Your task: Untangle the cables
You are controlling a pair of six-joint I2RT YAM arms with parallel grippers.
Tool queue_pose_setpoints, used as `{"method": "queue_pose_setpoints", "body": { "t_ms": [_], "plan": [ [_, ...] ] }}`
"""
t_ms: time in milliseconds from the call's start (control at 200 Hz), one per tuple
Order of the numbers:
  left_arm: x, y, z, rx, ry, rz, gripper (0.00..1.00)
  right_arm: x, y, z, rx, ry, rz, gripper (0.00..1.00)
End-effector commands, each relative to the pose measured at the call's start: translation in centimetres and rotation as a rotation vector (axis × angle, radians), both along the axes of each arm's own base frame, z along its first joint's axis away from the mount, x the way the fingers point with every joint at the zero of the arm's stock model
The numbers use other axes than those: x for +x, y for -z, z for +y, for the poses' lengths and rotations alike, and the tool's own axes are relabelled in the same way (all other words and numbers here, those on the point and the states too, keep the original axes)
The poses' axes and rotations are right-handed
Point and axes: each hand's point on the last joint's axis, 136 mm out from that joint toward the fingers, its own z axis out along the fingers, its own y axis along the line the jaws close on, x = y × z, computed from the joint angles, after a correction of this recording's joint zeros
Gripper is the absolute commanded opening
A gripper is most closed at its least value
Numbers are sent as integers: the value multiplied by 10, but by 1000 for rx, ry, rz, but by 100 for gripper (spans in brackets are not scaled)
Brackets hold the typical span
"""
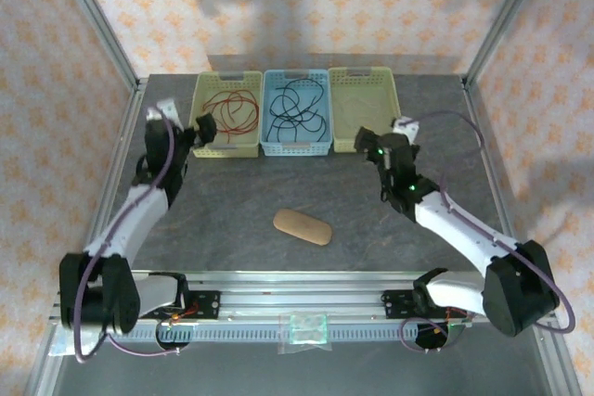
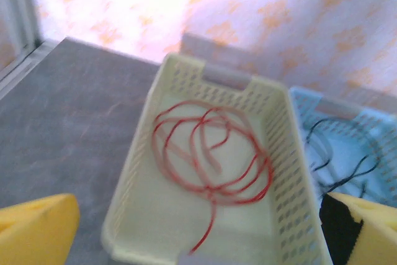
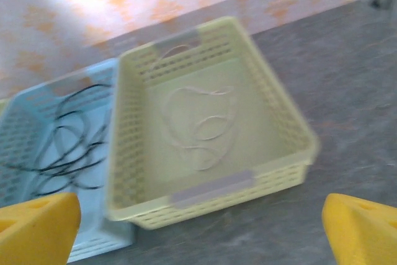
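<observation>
A looped red cable (image 1: 234, 110) (image 2: 211, 156) lies in the left pale yellow basket (image 1: 206, 127) (image 2: 133, 181). Black cables (image 1: 297, 108) (image 2: 338, 169) (image 3: 65, 147) lie coiled in the middle blue basket (image 1: 295, 146) (image 3: 18, 122). A thin pale cable (image 3: 201, 125) rests on the floor of the right yellow basket (image 1: 364, 79) (image 3: 217, 193). My left gripper (image 1: 202, 129) (image 2: 205, 231) hovers over the near end of the left basket, open, nothing between its yellow fingertips (image 2: 37, 228). My right gripper (image 1: 369, 144) (image 3: 201, 228) stands open just in front of the right basket, also holding nothing.
A tan oval pad (image 1: 303, 226) lies on the grey table between the arms. The three baskets stand side by side at the back. Metal frame posts (image 1: 102, 25) and patterned walls close the sides and rear.
</observation>
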Motion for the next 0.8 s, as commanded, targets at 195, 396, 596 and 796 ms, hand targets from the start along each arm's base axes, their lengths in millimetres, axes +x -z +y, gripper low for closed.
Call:
{"method": "queue_pose_setpoints", "body": {
  "t_ms": [195,396,596,796],
  "plan": [
    [-39,48,39,244,-174,-133,99,2,45,-84,-145,150,-91,100],
    [-28,62,30,213,-112,-178,100,4,63,-92,-198,104,-167,100],
    [-43,69,19,223,-47,-292,100,-6,68,-107,-109,55,-266,100],
    [-24,80,27,227,-101,-194,99,5,80,-103,-117,19,-192,100]
  ]
}}
